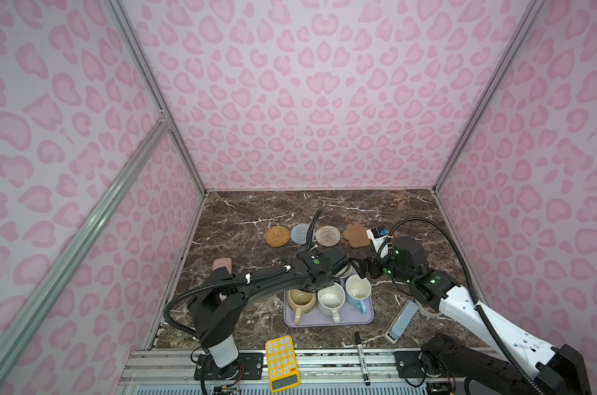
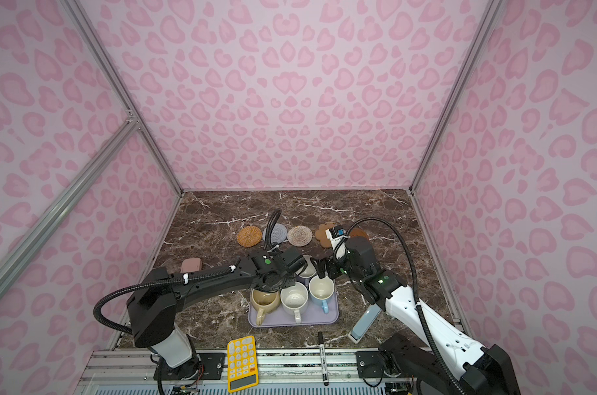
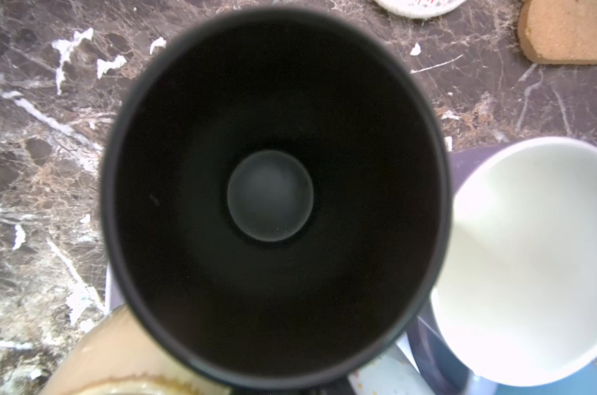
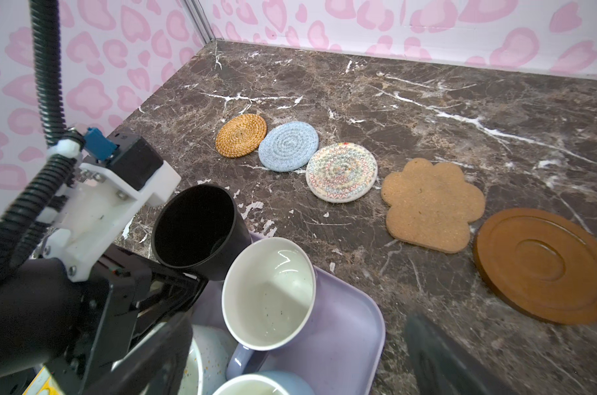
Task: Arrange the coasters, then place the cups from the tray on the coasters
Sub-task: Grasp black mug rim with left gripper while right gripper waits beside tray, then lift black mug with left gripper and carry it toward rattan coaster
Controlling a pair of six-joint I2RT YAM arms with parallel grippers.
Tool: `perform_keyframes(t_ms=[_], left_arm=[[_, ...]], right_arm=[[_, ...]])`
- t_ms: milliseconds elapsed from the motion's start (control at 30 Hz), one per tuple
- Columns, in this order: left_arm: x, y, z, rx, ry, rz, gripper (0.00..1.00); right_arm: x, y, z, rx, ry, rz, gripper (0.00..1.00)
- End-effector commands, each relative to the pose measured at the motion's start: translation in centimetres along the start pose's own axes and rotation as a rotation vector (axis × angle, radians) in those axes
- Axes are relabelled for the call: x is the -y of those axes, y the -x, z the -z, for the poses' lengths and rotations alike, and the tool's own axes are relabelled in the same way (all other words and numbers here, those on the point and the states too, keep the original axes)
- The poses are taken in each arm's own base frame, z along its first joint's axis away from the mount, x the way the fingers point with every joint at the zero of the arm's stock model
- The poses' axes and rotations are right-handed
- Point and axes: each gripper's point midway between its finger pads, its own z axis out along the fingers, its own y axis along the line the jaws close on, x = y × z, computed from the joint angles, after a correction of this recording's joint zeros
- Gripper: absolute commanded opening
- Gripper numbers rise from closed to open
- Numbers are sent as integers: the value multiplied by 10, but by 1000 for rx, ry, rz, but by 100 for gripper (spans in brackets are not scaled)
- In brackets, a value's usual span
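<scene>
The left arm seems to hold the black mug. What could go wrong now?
The black cup sits in the left claw right beside the lavender cup; lifting it could knock that neighbour.
The open right claw hangs close by near the tray, so the arms might bump.
The orange-tan coaster and grey-blue coaster touch, leaving cramped room for two cups.

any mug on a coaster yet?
No, the five coasters lie bare in the right wrist view, with the black mug and lavender mug at the tray.
</scene>
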Motion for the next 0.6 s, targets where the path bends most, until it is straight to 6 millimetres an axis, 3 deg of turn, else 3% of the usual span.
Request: perform_keyframes(t_ms=[0,567], left_arm=[[-6,14,9,74,14,0,0],[-8,50,52,234,-48,-137,0]], right_arm=[[0,2,-3,12,4,-6,99],[-12,1,-13,-6,76,-18,99]])
